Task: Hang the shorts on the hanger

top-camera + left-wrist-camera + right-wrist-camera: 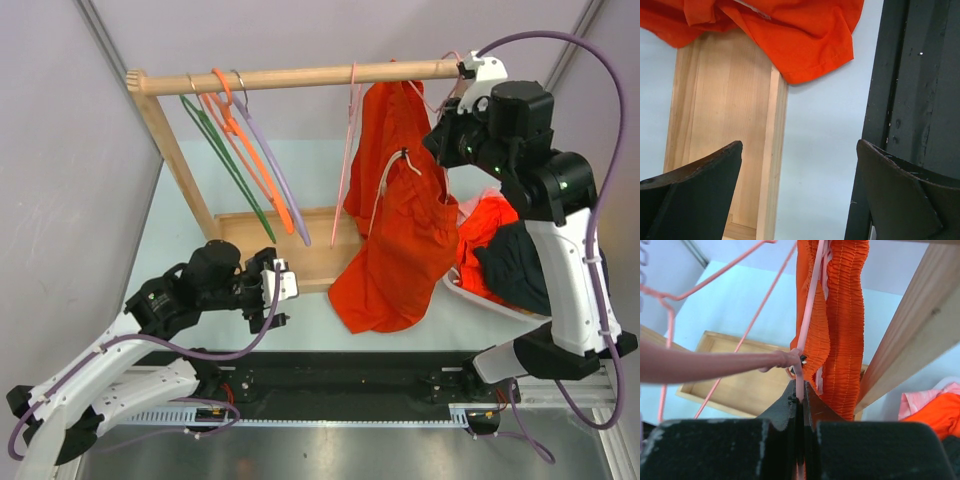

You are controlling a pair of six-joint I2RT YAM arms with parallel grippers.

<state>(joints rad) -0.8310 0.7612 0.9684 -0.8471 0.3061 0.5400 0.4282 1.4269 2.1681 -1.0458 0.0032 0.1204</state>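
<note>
**Seat the hook before letting go of the wire**

Right wrist view: the right gripper [799, 390] is closed tight on the pale-pink wire of the hanger [808, 310]. The ruched waistband of the shorts [842, 315] hangs against that wire, just beside the wooden rail [910, 340]. A 2nd pink hanger [742, 335] hangs to the left. Lead the hook to the rail well apart from that twin so the wires do not tangle.

Top view: the shorts hang in 1 long drape below the rail, with the right gripper high beside them. Whether the hook is over the rail cannot be told, so release only once the weight plainly sits on the wood.

Left wrist view: the left gripper [800, 150] is spread wide and holds nothing, low over the wooden base [725, 125], with the hem above. It could steady the cloth if it swings.
</note>
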